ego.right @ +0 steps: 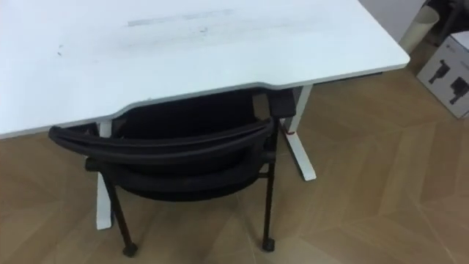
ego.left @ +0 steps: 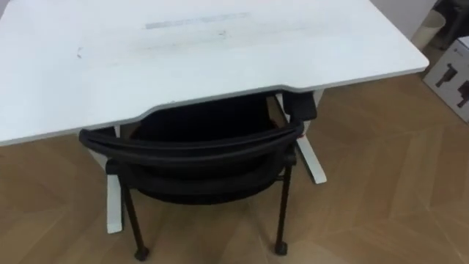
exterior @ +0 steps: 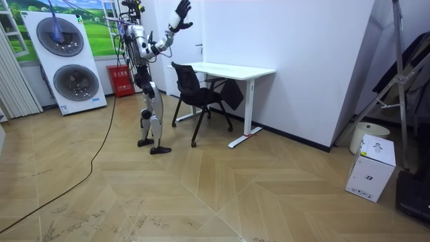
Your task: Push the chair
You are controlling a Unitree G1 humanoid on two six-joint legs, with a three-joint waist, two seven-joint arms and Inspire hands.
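A black chair (ego.left: 198,158) with a curved backrest and dark seat stands right in front of me, its seat tucked partly under the white desk (ego.left: 220,66). Its two rear legs rest on the wood floor. In the room view I stand just behind the chair (exterior: 195,94), facing the desk (exterior: 232,69). My right hand (exterior: 181,15) is raised high above the chair, well clear of the backrest, fingers spread and holding nothing.
The desk's white legs and feet (ego.left: 311,158) flank the chair. A white box (ego.left: 451,73) sits on the floor at the right. Washing machines (exterior: 64,64) stand behind me. Open wood floor lies around the chair.
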